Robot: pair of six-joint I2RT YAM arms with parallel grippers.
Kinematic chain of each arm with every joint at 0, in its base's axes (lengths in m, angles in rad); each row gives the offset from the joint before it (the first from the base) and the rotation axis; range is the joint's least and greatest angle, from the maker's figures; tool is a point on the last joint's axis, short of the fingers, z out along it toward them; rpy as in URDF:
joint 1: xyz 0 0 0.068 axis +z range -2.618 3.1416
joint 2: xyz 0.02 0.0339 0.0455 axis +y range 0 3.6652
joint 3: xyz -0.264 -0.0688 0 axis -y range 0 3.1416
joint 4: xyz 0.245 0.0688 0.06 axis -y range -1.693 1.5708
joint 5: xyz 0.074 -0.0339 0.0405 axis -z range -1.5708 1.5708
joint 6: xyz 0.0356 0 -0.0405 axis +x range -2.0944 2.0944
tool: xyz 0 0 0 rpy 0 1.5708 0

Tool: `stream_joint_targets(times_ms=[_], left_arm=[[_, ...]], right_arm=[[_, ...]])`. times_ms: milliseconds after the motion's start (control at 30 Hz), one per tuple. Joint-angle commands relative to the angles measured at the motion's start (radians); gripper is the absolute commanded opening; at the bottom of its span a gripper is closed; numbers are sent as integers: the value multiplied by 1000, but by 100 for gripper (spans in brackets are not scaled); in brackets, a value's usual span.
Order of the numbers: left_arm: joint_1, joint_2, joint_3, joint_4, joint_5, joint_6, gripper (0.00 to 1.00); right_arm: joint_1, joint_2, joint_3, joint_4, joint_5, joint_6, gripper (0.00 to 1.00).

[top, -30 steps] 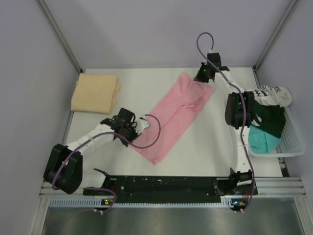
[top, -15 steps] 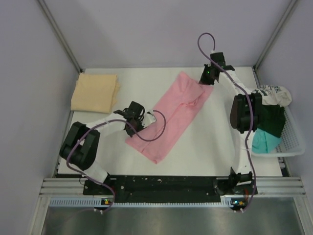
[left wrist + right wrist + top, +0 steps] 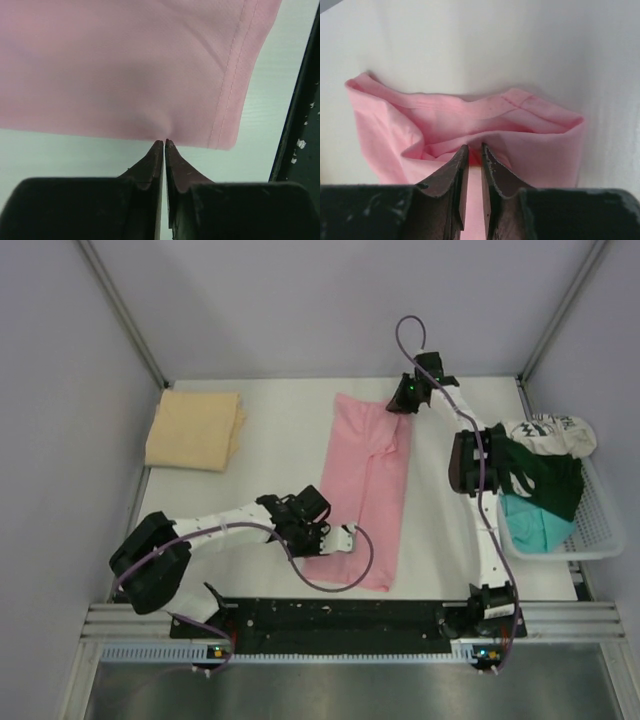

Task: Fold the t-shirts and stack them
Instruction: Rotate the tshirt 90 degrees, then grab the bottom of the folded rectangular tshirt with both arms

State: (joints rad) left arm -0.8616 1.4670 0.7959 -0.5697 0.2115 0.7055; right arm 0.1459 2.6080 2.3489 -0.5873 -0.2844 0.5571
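I see the pink t-shirt lying as a long folded strip down the middle of the tabletop. My left claw is pinched together on its left long edge, close to the hemmed corner (the cloth puckers at the tips). My right claw is slightly open at the bunched far end. The tan t-shirt sits folded at the far left, and other shirts are heaped in the basket at right.
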Motion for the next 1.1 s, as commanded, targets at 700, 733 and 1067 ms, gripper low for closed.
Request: stream_joint_targets(times_ms=[700,733,1067], left_arm=[[3,-372,-227,67,281,345,87],[3,-367,-242,73,288,374,85],[-10,-232,-250,134,244,387,72]], right_arm=[[424,-1653,-1654,163,-324,-1260,99],[457,-1684,-1671,97,-358,-1323,99],[799,-1591,-1775,-97,-173,-1493,74]])
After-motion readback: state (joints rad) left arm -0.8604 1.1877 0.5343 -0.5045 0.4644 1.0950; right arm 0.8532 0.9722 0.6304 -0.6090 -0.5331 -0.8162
